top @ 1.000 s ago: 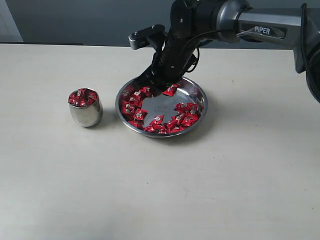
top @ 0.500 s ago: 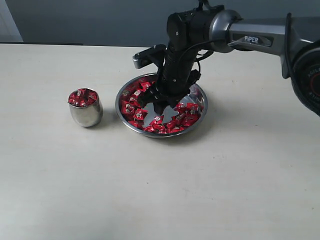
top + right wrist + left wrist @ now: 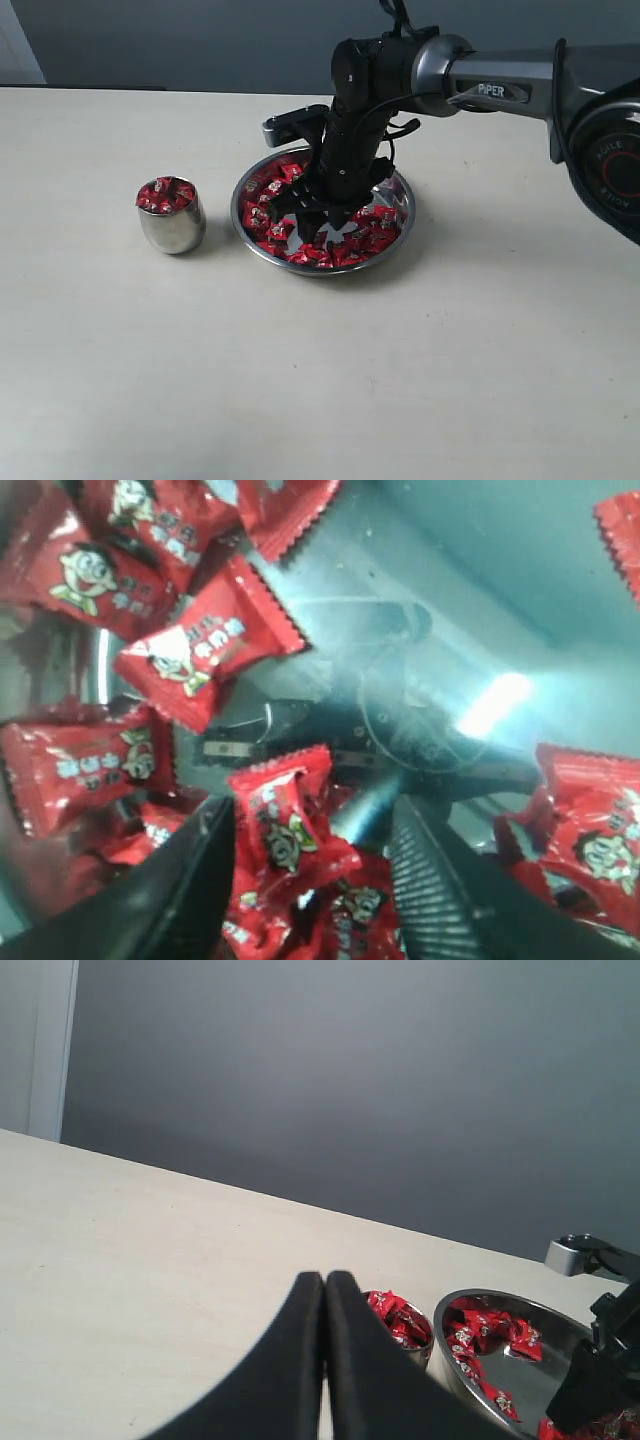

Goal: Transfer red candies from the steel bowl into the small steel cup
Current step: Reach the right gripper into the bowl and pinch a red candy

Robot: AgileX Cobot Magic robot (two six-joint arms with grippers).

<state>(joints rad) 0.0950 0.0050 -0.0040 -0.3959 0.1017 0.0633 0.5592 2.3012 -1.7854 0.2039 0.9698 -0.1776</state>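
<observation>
— In the bowl (image 3: 402, 222), how do the right fingers (image 3: 205, 865) stand?
— Spread apart and pointing down at the steel floor. One candy (image 3: 285, 815) lies between them, and they are not closed on it.
— What surrounds them?
— More red candies (image 3: 372, 238), lying along the left, near and right sides of the bowl. The steel at its middle is partly bare and mirrors the fingers.
— And the arm (image 3: 480, 78)?
— It reaches in from the right side of the scene and bends steeply down over the bowl.
— Where is the cup (image 3: 172, 232)?
— Upright on the bench (image 3: 300, 380), near the bowl on its left and not touching it. Red wrappers fill it to the brim.
— The left fingers (image 3: 325, 1305)?
— Pressed together with nothing between them, above the bench. The cup and bowl sit beyond their tips, with a grey wall (image 3: 350, 1080) behind.
</observation>
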